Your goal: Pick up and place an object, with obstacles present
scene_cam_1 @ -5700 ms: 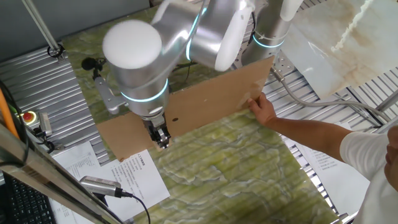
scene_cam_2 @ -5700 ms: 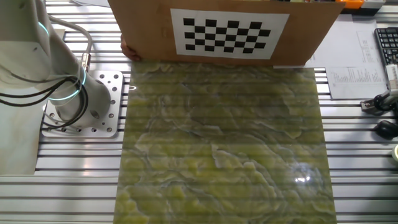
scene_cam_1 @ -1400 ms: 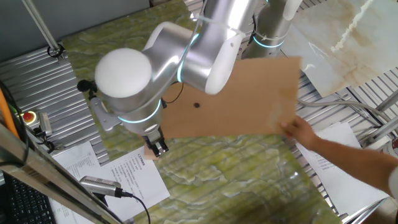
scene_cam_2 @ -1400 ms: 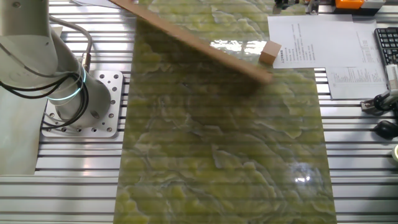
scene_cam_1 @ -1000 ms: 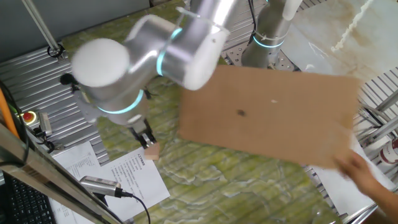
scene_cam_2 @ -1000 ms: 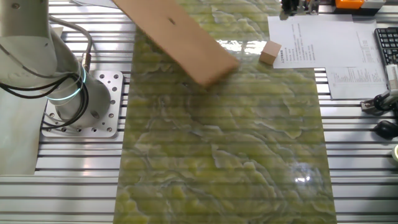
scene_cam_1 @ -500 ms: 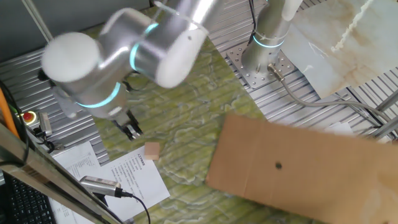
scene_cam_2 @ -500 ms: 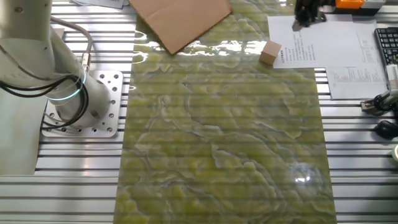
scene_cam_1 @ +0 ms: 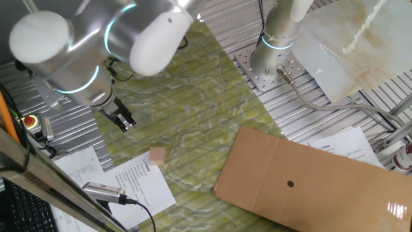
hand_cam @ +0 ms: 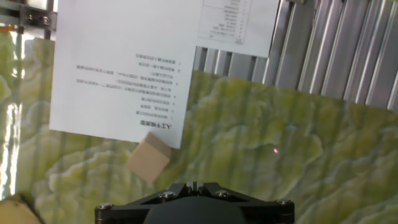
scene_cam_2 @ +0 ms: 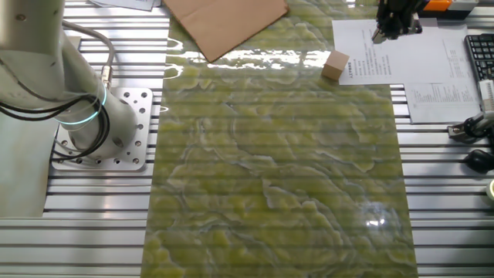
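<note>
The small wooden cube (scene_cam_1: 158, 154) (scene_cam_2: 335, 65) (hand_cam: 149, 158) sits on the green marbled surface (scene_cam_1: 193, 129), its corner touching the edge of a white printed sheet (scene_cam_1: 135, 183) (hand_cam: 124, 68). The fingers (scene_cam_1: 122, 120) (scene_cam_2: 388, 29) hang clear of it at about ten o'clock in one fixed view, holding nothing; whether they are apart I cannot tell. The brown cardboard sheet (scene_cam_1: 309, 183) (scene_cam_2: 228, 23) with its dark hole lies flat, well apart at the cube's three o'clock

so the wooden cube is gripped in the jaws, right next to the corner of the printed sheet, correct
Not quite: the wooden cube is not gripped. One fixed view shows it resting on the mat beside the printed sheet, with the gripper raised clear of it. The hand view also shows it lying free at the sheet's corner.
</note>
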### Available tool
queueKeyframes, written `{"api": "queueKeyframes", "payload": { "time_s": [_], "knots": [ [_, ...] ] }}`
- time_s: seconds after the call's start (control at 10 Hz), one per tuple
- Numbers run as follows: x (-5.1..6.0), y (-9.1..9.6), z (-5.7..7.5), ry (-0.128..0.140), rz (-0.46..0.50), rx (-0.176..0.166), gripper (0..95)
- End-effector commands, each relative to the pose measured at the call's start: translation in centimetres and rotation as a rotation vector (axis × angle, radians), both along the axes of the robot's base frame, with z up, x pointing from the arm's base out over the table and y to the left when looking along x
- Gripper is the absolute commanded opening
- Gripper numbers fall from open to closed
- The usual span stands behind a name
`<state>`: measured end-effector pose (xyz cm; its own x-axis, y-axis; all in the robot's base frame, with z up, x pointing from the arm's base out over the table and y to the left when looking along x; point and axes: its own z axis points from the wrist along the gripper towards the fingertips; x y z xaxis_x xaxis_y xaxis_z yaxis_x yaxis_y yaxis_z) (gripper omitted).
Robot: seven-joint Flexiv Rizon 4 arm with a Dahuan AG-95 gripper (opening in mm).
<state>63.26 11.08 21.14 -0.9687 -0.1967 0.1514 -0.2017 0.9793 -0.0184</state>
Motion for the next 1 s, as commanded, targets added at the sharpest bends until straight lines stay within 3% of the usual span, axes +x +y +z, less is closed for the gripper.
{"api": "queueKeyframes", "payload": {
  "time_s": [0.1,0.3,0.4,0.5,0.6,1.0],
  "knots": [
    [-0.71,-0.62,-0.44,-0.066,0.013,0.038,0.0],
    [-1.19,-1.49,-0.98,-0.092,0.051,0.05,0.0],
    [-1.31,-1.48,-1.0,-0.073,0.045,0.026,0.0],
    [-1.31,-1.48,-1.0,-0.073,0.045,0.026,0.0],
    [-1.34,-1.25,-1.03,-0.083,0.028,-0.038,0.0],
    [-1.34,-1.19,-0.58,-0.086,0.019,-0.035,0.0]
  ]
}}
